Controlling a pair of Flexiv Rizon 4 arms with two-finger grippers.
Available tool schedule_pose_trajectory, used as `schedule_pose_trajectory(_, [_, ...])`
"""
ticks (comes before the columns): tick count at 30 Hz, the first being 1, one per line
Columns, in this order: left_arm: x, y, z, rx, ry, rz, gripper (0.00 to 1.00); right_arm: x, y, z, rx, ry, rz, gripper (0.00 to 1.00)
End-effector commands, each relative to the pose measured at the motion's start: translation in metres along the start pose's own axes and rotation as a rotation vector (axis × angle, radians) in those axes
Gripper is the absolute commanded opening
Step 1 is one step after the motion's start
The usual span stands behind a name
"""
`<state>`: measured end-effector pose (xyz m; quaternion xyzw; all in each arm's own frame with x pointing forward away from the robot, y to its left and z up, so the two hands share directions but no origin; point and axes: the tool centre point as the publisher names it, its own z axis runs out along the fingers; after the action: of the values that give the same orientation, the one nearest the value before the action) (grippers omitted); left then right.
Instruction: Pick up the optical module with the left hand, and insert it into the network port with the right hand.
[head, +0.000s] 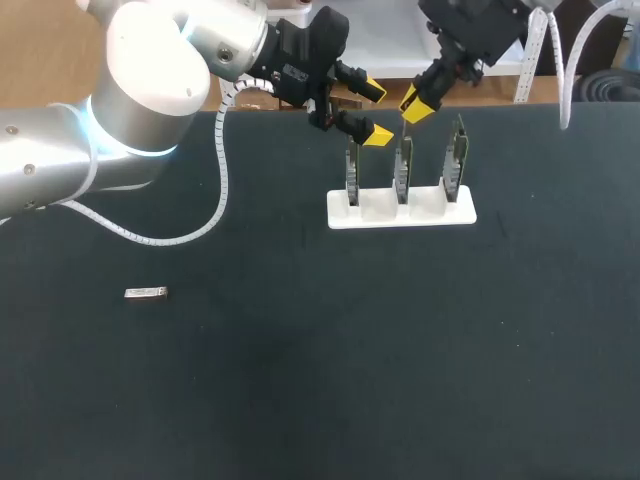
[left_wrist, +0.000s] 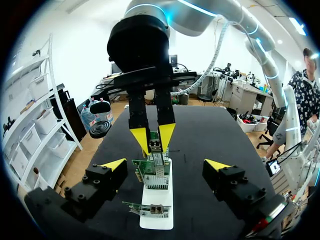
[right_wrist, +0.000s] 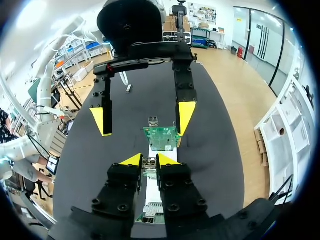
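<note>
1. A robotics lab: a left arm (head: 100, 130) and a right arm (head: 480, 25) reach over a black worktop (head: 300, 400).
2. Electronics work: three green circuit boards (head: 457, 160) stand upright in a white holder (head: 400, 215) on the far side.

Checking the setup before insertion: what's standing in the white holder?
Three green circuit boards stand upright in the white holder, side by side. Their lower edges are hidden inside its slots.
</note>
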<state>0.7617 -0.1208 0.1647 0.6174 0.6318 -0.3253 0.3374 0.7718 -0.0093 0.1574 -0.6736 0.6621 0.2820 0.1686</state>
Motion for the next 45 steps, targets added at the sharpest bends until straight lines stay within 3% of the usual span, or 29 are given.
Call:
schedule_pose_trajectory(1, [-0.001, 0.002, 0.0, 0.004, 0.007, -0.002, 1.0, 0.0, -0.001, 0.006, -0.006, 0.016, -0.001, 0.0])
schedule_pose_trajectory(36, [-0.001, 0.002, 0.0, 0.004, 0.007, -0.002, 1.0, 0.01, 0.005, 0.012, -0.017, 0.002, 0.042, 0.0])
schedule_pose_trajectory(37, [-0.001, 0.002, 0.0, 0.004, 0.007, -0.002, 1.0, 0.01, 0.006, 0.012, -0.017, 0.002, 0.041, 0.07])
schedule_pose_trajectory(38, [-0.001, 0.002, 0.0, 0.004, 0.007, -0.002, 1.0, 0.009, 0.006, 0.012, -0.017, 0.001, 0.042, 0.44])
schedule_pose_trajectory(39, [-0.001, 0.002, 0.0, 0.004, 0.007, -0.002, 1.0, 0.009, 0.006, 0.012, -0.016, -0.001, 0.041, 1.0])
schedule_pose_trajectory(45, [-0.001, 0.002, 0.0, 0.004, 0.007, -0.002, 1.0, 0.007, 0.007, 0.007, 0.012, -0.047, 0.035, 1.0])
